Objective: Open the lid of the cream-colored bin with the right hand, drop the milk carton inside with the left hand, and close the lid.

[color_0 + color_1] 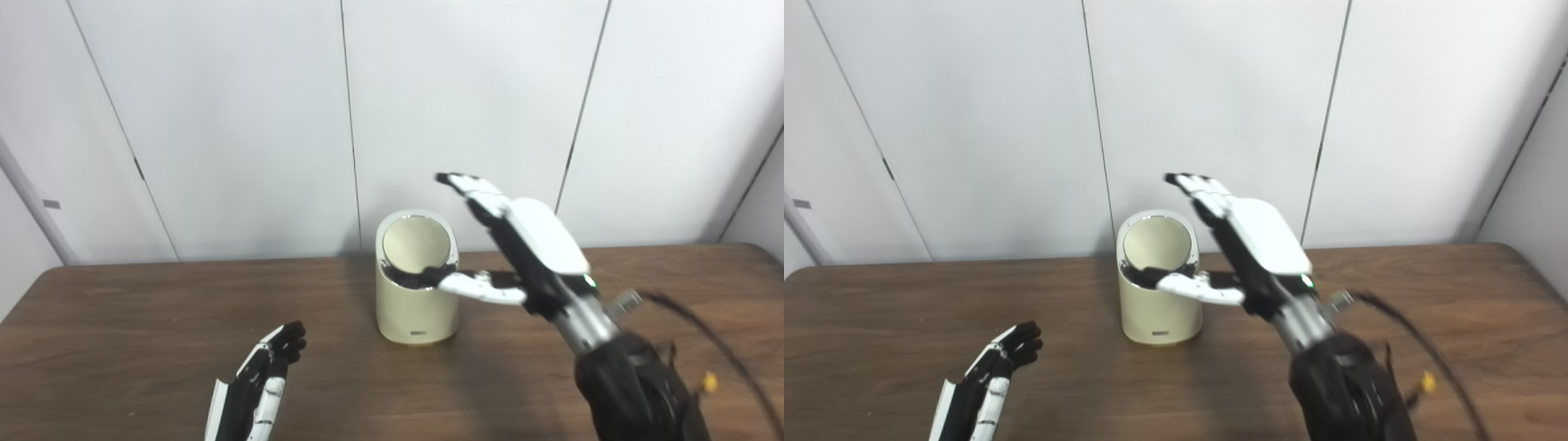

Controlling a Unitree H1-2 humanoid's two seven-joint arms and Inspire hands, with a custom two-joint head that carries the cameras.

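Right robot hand (pixel 520 245) raised just beside the cream-colored bin (pixel 416 306), at its 3 o'clock; fingers held together and pointing up toward the wall, holding nothing. Thumb (pixel 474 285) reaches across the bin's front rim, tip at or just over the dark opening; contact not certain. Lid (pixel 416 244) stands upright at the back of the bin, pale inner face toward the camera. Bin reads as open.

Left robot hand (pixel 263 380) low over the desk (pixel 122 318), at the bin's 7 o'clock and well apart from it; fingers loosely curled, empty.

Milk carton: not visible anywhere on the desk or in either hand. Bin interior dark; cannot tell whether it lies inside.

Judgement: with the lid up and the left hand empty, the drop step looks either done or not possible as staged; closing seems the step in hand. Next move calls for the right hand to get behind or above the lid and tip it forward toward 6 o'clock without shoving the light bin.
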